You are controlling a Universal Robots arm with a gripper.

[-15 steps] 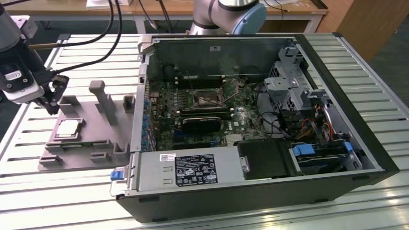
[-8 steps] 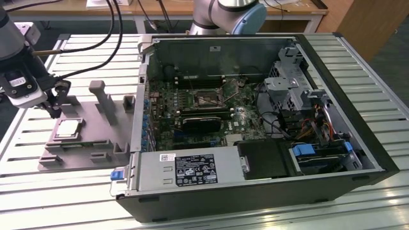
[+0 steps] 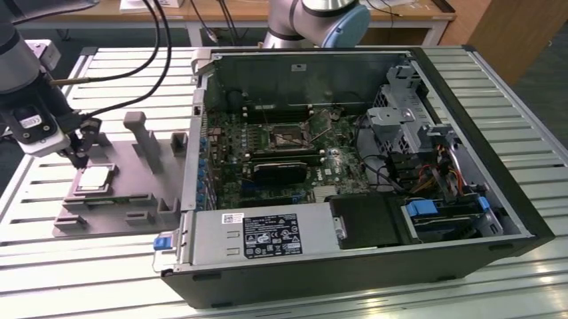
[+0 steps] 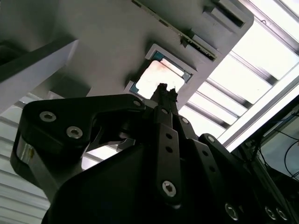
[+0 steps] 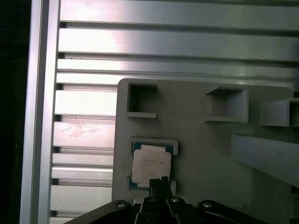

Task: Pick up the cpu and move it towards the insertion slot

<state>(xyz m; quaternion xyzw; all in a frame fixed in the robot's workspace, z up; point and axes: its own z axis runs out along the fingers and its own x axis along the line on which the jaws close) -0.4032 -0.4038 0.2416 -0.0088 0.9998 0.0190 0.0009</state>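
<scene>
The cpu [image 3: 95, 178] lies flat in a pocket of the gray holder [image 3: 106, 218]. The gripper [image 3: 79, 158] hangs just over its edge, tips pinched together, holding nothing. In the exterior view, the insertion slot [image 3: 288, 138] is well apart, at about 3 o'clock. I think a good pick needs a straight, gentle drop.

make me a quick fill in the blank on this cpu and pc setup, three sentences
1. The cpu lies in a pocket of the ___ fixture.
2. The thing nearest the gripper is the ___.
3. The insertion slot is inside the open computer case, to the exterior view's ___ of the fixture.
Missing words: gray; cpu; right
</scene>
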